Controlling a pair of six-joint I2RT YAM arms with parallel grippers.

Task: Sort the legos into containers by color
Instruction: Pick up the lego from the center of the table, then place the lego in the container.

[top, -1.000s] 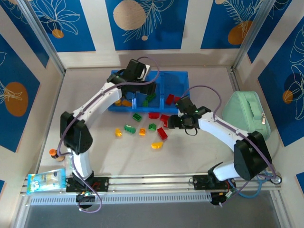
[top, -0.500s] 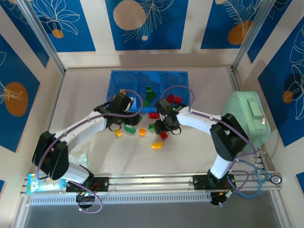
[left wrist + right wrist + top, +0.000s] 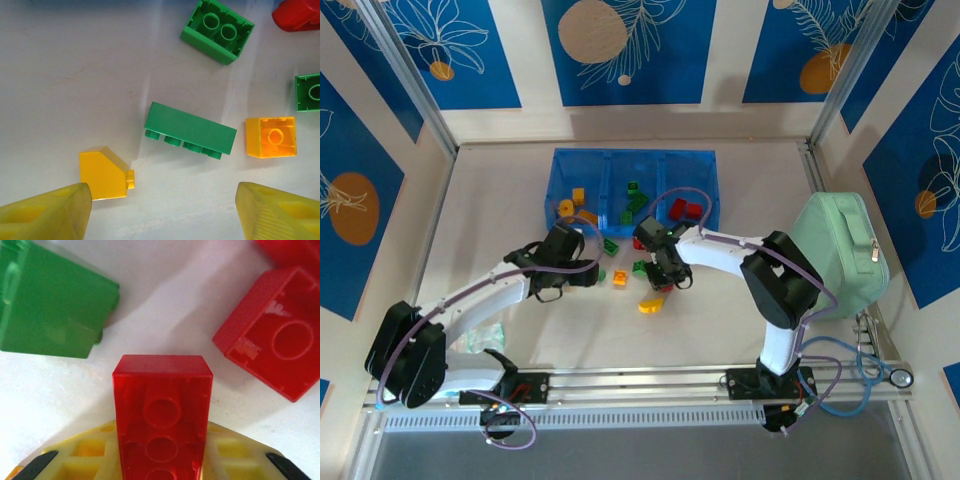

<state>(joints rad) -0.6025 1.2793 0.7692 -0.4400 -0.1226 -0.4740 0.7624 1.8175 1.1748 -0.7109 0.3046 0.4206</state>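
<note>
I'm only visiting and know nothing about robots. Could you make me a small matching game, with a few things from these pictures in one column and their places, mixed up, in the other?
1 long green brick
2 long red brick
3 mint-green case

A at the right edge of the table
B between the fingers of the right end effector
C on the table, ahead of the open left end effector

Pairs: 1-C, 2-B, 3-A
</note>
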